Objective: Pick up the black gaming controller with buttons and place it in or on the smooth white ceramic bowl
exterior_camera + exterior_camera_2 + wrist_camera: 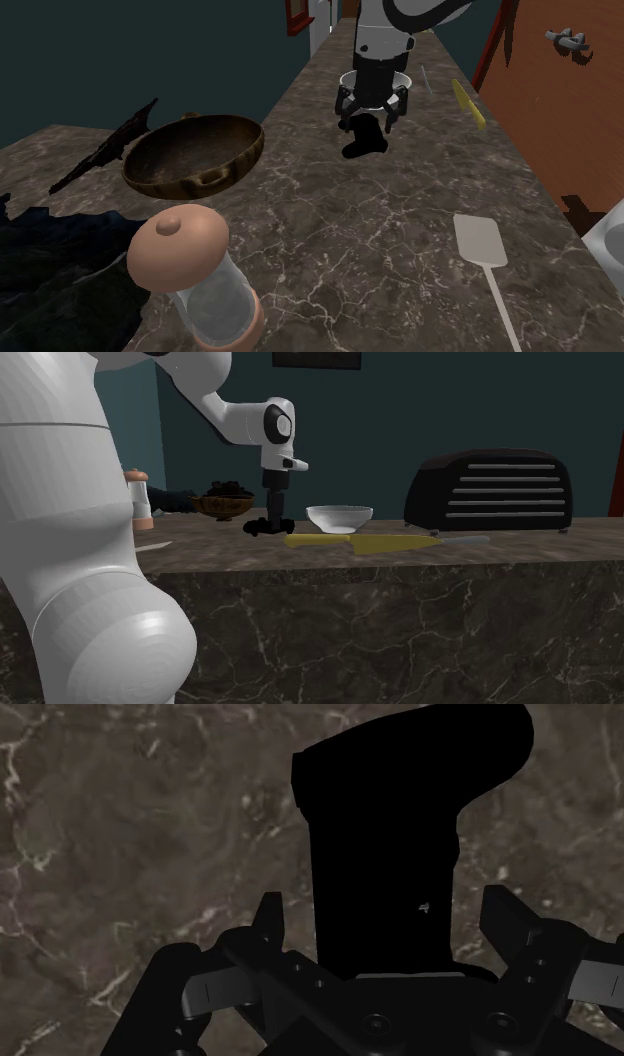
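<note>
The black gaming controller [364, 137] lies on the dark marble counter [400, 230], and in the shoulder view it is just in front of the white bowl [376, 79]. My gripper [368, 114] hangs right over it, open. Seen from the wrist, the controller [395, 844] stands between the two fingers [268, 922] with a small gap on each side, so it is not clasped. In the second exterior view my gripper [270, 520] is low over the controller [264, 530], with the white bowl [340, 516] close by on that view's right.
A brown bowl [195, 155] and a peach-capped glass grinder [192, 275] stand on the shoulder view's left. A white spatula [484, 250] and a yellow-handled knife [468, 104] lie on its right. A black toaster [490, 490] sits past the white bowl. The counter edge runs along the right.
</note>
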Robot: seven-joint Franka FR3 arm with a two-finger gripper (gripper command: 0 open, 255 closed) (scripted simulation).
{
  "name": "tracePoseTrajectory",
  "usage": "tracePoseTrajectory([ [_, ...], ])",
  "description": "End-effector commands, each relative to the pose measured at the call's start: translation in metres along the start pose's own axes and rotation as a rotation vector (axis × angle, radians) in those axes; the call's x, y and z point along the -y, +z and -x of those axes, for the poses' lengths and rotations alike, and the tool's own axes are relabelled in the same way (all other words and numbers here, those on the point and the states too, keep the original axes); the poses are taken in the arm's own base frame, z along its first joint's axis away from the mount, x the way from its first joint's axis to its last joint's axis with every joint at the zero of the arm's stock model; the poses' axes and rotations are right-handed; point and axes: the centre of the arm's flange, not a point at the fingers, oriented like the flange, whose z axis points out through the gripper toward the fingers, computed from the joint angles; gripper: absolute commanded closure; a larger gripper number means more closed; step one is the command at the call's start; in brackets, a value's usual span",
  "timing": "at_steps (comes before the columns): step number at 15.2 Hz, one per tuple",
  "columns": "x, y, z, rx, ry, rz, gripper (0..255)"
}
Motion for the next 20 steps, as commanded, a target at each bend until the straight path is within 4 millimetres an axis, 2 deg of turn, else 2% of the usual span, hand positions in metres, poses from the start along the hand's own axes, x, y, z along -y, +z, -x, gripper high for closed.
tracePoseTrajectory([
  [1, 0.0, 0.0, 0.0, 0.0, 0.0, 0.0, 0],
  [3, 0.0, 0.0, 0.0, 0.0, 0.0, 0.0, 0],
  [4, 0.0, 0.0, 0.0, 0.0, 0.0, 0.0, 255],
  [13, 0.0, 0.0, 0.0, 0.0, 0.0, 0.0, 255],
  [20, 0.001, -0.037, 0.003, 0.0, 0.0, 0.0, 255],
])
